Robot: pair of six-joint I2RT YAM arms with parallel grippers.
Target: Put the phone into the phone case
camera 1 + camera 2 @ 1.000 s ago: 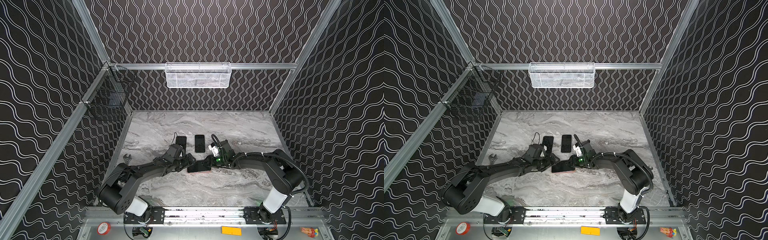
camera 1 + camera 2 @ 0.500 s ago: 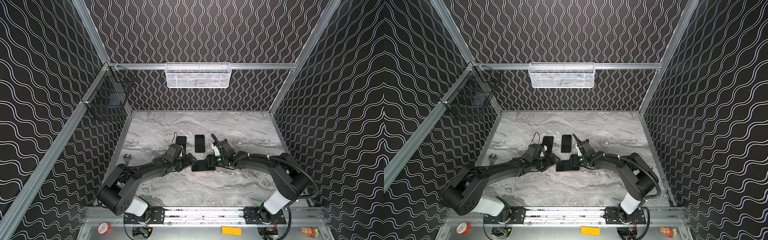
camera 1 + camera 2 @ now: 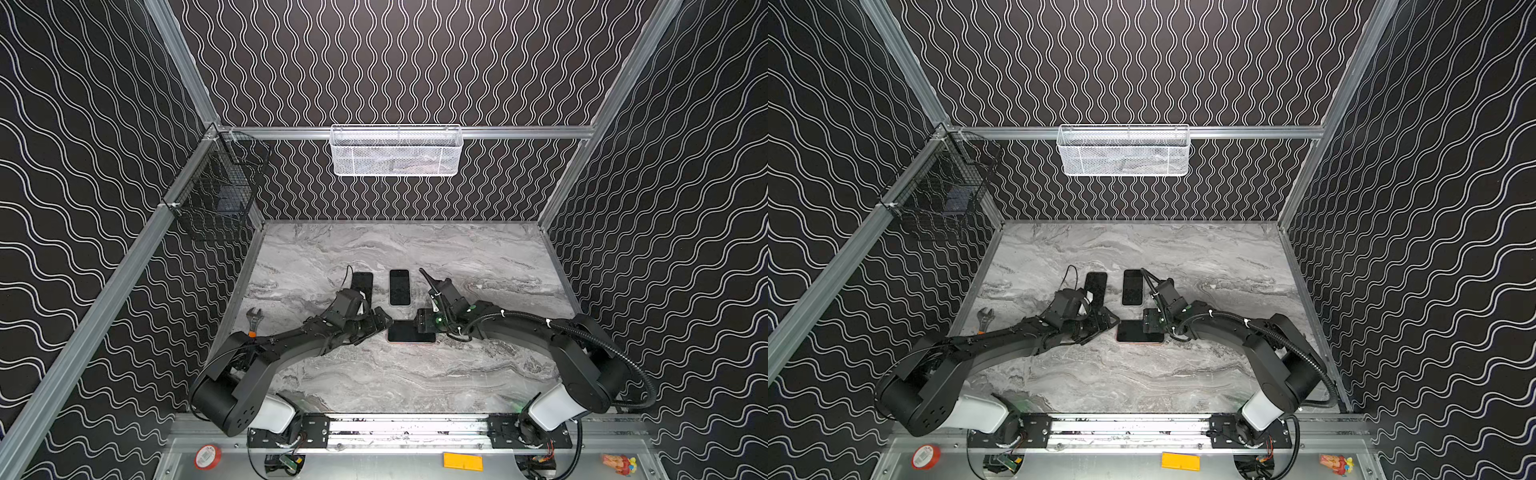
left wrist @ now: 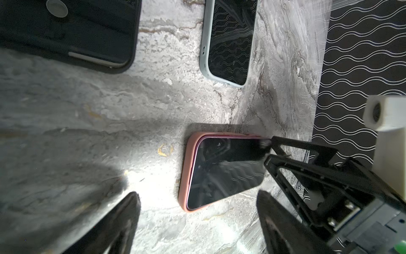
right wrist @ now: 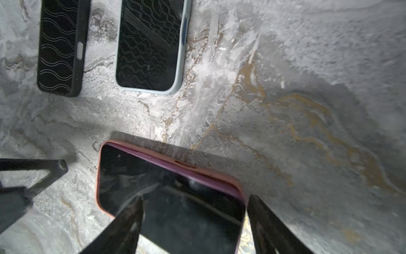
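Shows dark-screened, purple-edged phone (image 4: pixel 224 171) lying screen-up inside salmon-pink phone case (image 4: pixel 186 176), flat on marble table (image 4: pixel 131 110), turned crosswise near middle.

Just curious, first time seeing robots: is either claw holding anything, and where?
Nothing is held. The cased phone lies on the table; the right gripper is open over one end, the left gripper open near the other.

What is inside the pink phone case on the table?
A dark-screened phone, face up, framed by the rim of the pink phone case. The right hand covers one end, so its seating there cannot be seen.
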